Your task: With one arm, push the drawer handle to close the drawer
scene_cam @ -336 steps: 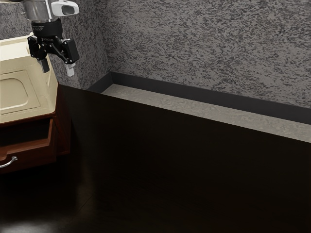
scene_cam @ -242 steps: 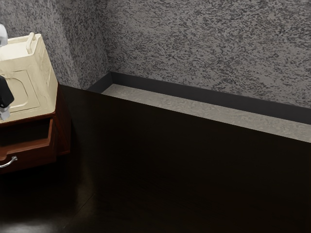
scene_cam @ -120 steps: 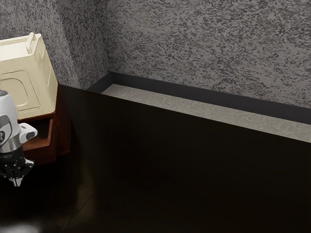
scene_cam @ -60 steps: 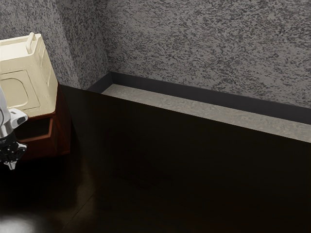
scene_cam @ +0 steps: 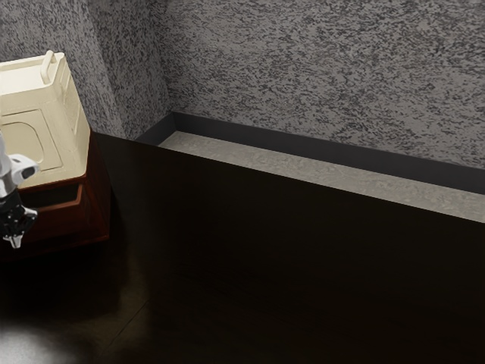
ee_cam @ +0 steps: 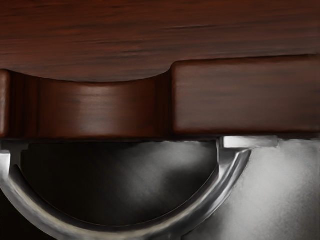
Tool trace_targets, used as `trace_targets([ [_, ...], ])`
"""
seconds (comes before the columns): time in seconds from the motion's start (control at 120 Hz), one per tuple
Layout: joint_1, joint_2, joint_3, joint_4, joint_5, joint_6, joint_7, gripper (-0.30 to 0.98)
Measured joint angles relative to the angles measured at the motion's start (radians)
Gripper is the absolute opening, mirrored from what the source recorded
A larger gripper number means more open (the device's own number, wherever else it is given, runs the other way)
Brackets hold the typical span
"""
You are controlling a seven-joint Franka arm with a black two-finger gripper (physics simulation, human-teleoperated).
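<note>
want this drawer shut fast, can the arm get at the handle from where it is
Likely yes: the gripper is low by the drawer front, with nothing visible between it and the handle.

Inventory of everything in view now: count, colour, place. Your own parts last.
Cabinet: one, red-brown, on the table, exterior view's left
Drawer: one, red-brown, partly out of the cabinet
Handle: one, silver, on the drawer's front
Boxy object: one, cream, on the cabinet
Table: one, near-black, under the cabinet
Walls: at least two, speckled grey, background
Baseboard: dark grey, along the walls' foot
Floor: grey, beyond the table
Arm: one, white, exterior view's left edge
Tool: one, black, pale tips, at the arm's end
</note>
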Motion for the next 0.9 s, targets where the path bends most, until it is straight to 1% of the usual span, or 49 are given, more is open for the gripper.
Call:
trace_targets([
  [0.183,0.003,0.04,0.0,0.036,0.021,0.007,0.032,-0.1],
  [0.375,0.041,0.1,0.0,0.093,0.025,0.01,0.08,-0.1],
  [0.65,0.059,0.117,0.001,0.12,0.027,0.021,0.125,-0.1],
  [0.9,0.061,0.164,0.0,0.175,0.031,0.04,0.146,-0.1],
])
